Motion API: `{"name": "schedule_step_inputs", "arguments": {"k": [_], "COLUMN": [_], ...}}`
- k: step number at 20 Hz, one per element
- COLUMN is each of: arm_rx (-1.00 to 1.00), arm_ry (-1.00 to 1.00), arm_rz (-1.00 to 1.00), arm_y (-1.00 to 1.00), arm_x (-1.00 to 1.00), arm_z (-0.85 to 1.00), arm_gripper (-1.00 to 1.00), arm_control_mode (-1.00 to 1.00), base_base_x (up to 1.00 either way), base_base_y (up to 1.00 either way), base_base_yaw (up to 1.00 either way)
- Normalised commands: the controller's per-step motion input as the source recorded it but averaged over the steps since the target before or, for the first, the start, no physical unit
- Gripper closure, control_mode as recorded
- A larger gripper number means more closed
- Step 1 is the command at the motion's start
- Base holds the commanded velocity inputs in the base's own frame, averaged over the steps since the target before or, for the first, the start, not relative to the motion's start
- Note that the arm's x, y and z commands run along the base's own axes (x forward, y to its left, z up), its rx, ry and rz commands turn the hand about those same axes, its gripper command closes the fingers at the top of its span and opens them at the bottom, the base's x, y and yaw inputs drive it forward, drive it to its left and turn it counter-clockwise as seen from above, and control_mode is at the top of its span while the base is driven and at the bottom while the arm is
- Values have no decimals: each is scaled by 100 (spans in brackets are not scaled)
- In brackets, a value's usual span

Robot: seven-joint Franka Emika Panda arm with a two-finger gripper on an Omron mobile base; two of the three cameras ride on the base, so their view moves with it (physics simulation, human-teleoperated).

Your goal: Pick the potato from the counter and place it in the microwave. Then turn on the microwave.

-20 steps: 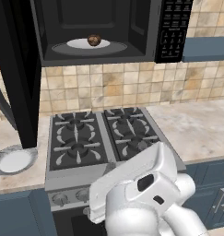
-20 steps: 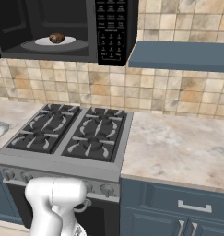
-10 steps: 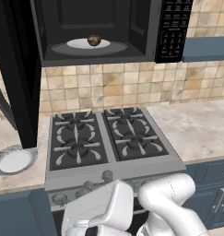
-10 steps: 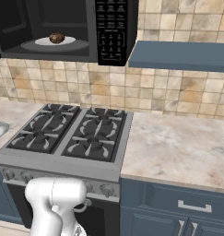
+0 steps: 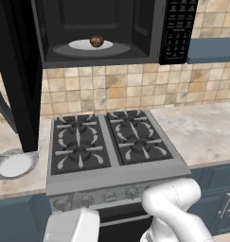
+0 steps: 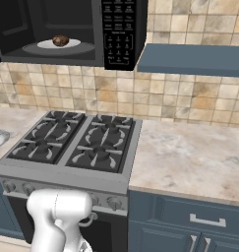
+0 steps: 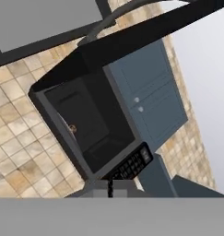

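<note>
Left base view: potato (image 5: 96, 41) sits on the white turntable (image 5: 83, 45) inside the microwave (image 5: 100, 30), door open, so placing looks done; shutting door & starting remain.

Right base view: keypad (image 6: 119, 29) right of the potato; beige tabletop (image 6: 190, 157) below microwave, beside stove (image 6: 74, 142).

Hand view: jaws (image 7: 109, 186) pinched shut, empty, below the microwave.

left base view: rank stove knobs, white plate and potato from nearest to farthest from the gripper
The gripper sits low in front of the stove.
1. stove knobs: just above it, on the stove's front edge
2. white plate: on the counter, off to the left
3. potato: high up, inside the open microwave
</note>
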Motion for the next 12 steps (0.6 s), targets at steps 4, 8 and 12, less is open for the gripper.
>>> {"name": "schedule_step_inputs", "arguments": {"k": [4, 8, 12], "arm_rx": [0, 0, 0], "arm_ry": [-5, -8, -4], "arm_rz": [-1, -3, -4], "arm_y": [62, 56, 49], "arm_x": [3, 3, 10], "arm_z": [10, 20, 14], "arm_gripper": [100, 100, 100], "arm_control_mode": [-100, -100, -100], "base_base_x": [0, 0, 0], "base_base_y": [0, 0, 0], "base_base_yaw": [0, 0, 0]}}
